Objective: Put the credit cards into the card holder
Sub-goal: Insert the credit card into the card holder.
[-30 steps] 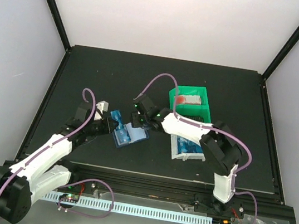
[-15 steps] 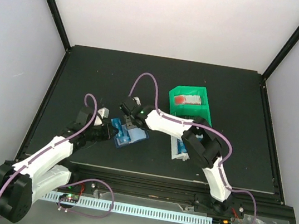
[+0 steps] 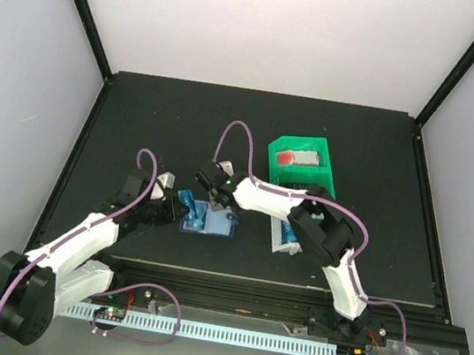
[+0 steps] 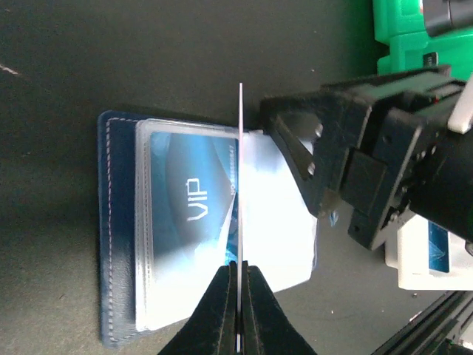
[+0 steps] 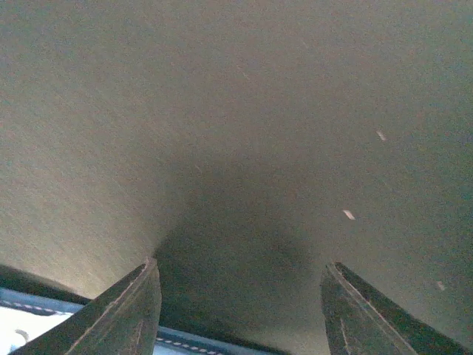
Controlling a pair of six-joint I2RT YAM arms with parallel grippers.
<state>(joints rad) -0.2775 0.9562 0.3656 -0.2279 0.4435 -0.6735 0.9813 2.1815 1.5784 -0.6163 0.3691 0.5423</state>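
The card holder (image 3: 215, 225) lies open on the black mat, navy (image 4: 107, 222) with clear pockets. A blue credit card (image 4: 188, 200) marked VIP sits in its left pocket. My left gripper (image 4: 240, 270) is shut on a blue credit card standing on edge over the holder's middle. In the top view the left gripper (image 3: 177, 207) is at the holder's left side. My right gripper (image 3: 217, 194) hovers at the holder's far edge, open and holding nothing (image 5: 242, 265); it faces the left wrist camera (image 4: 314, 174). More blue credit cards (image 3: 293, 233) lie in a white tray.
A green bin (image 3: 302, 171) with a red item (image 3: 298, 158) stands at the back right, just behind the white tray (image 3: 279, 237). The right arm's forearm stretches over the mat between the tray and the holder. The mat's near edge is close below the holder.
The card holder has turned from tilted to square and slid slightly nearer. The right gripper swung left over it and opened a little wider. The left gripper barely moved, still shut.
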